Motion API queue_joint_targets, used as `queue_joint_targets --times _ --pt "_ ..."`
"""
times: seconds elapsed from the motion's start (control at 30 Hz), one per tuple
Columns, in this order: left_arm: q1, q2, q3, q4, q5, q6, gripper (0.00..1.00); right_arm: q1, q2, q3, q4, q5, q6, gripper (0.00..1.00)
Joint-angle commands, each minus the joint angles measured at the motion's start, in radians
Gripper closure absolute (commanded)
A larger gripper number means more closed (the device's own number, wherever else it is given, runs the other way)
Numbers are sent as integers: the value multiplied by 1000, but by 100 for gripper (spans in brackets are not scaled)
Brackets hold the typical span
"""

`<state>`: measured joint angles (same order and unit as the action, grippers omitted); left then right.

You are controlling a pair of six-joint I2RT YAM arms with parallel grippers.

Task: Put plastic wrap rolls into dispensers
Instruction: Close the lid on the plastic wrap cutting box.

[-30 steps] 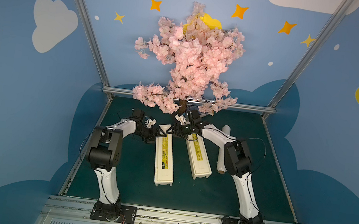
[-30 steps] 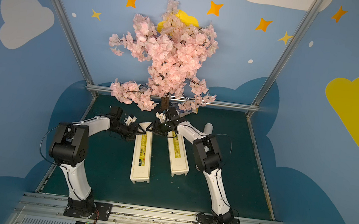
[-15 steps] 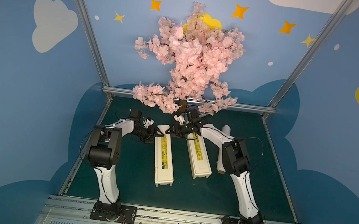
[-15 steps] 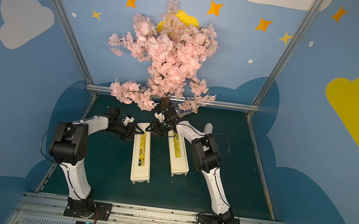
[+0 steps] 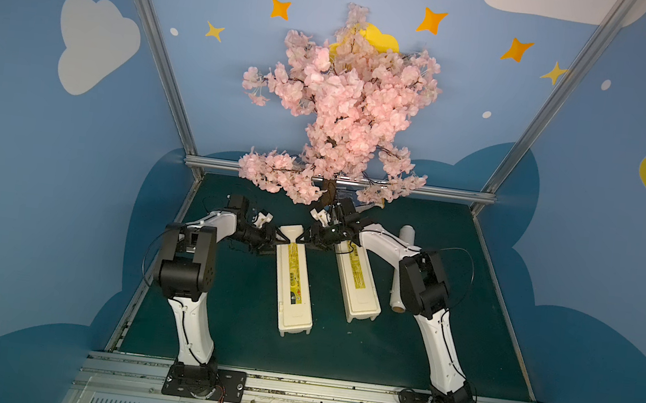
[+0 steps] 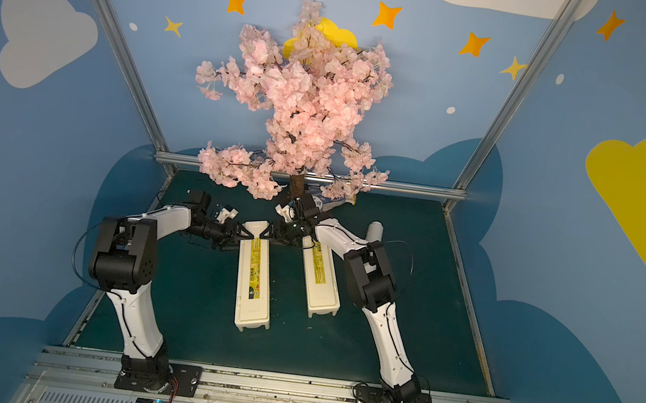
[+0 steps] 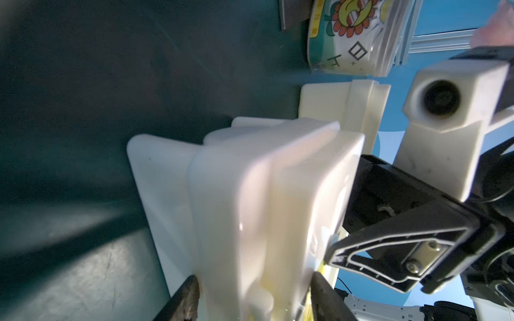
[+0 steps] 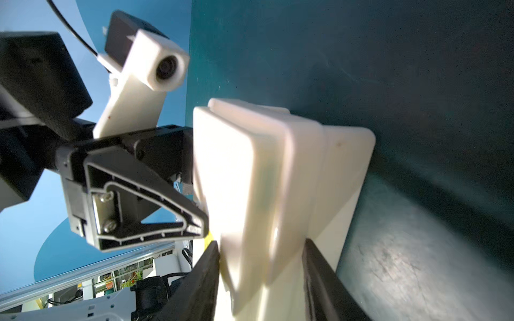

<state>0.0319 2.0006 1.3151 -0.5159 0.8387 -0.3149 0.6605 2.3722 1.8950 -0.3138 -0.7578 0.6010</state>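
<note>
Plastic wrap roll, one long slim cylinder of translucent white film on a brown cardboard core (image 5: 407, 236), lies on the dark green table mat (image 5: 239, 326). It is well apart from the right claw (image 5: 305, 239) on that claw's outer side, and the claw's white forearm crosses over its middle in both top views. It sits outside both boxes. Both claws meet at one end of a long narrow cream-white plastic dispenser box with a yellow-and-black label strip on its shut lid (image 5: 294, 287). The left claw (image 5: 281, 240) comes at that end from one side and the right claw from the opposite side, their tips nearly meeting. In the right wrist view the right claw's two dark fingers (image 8: 205, 280) straddle the dispenser's end, one against the labelled lid face and the other against the stepped base by the mat, but this claw is part open and not clenched on the dispenser. In the left wrist view the left claw's fingers (image 7: 186, 300) straddle the same end, lid side and base side. They are very close to the plastic, but blur hides whether they press it, so I cannot tell if this claw grips or stands released. A second dispenser of the same make (image 5: 357, 286), lid also shut, lies alongside with its end under the right claw's wrist, between that claw and the roll. Beyond both claws stands a pink artificial blossom tree (image 5: 342, 100), and a short green-and-white printed can (image 7: 347, 33) lies past the left claw's tips.
</note>
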Motion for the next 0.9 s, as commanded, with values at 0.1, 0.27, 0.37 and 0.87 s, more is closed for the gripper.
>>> queue_joint_targets --times 0.1,0.27,0.37,0.87 --pt "-79 148 155 -50 -127 73 45 34 -13 -53 -113 46 -35 52" --pt "-84 104 187 -85 -202 89 27 26 -54 -67 -100 63 -55 49" --pt "-88 20 179 -108 -292 90 13 8 -105 -96 -66 78 -62 45" --pt "-395 -391 -17 -224 -790 -114 0 -47 -472 -246 -111 294 -371 12"
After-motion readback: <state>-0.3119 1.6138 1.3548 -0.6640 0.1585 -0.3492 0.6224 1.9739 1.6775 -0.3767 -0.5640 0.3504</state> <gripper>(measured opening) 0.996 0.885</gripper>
